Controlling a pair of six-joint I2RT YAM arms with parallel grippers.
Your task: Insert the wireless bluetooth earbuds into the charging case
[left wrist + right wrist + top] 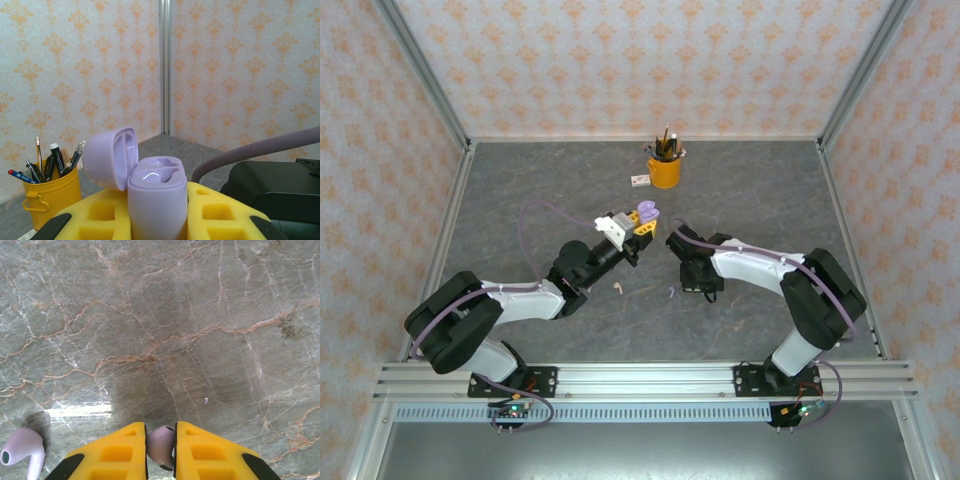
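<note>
The right tool [160, 432] is closed on a lilac earbud [161, 447], which is pinched between its yellow fingers [120, 450] over the marbled surface [200, 315]. A second lilac earbud [21, 450] is seen lying on that surface at the lower left of the wrist view, apart from the tool. The left tool [157, 212] is clamped around the lilac charging case [156, 192], which is held upright with its lid [107, 157] swung open and both wells turned upward, seemingly empty. A pink earbud [618, 288] is seen lying on the surface between the two arms. The step in hand is judged to be the grasping of the earbud. It should be lifted clear, brought over the matching well, turned stem down and lowered straight while the case is held level. Release is best delayed until the stem is seated. The stem of the gripped earbud is hidden between the fingers, so its orientation cannot be told, nor whether it touches the surface. The base of the case is cut off by the frame edge. A small pale item beside the yellow pencil cup [664, 171] is most likely an eraser.
</note>
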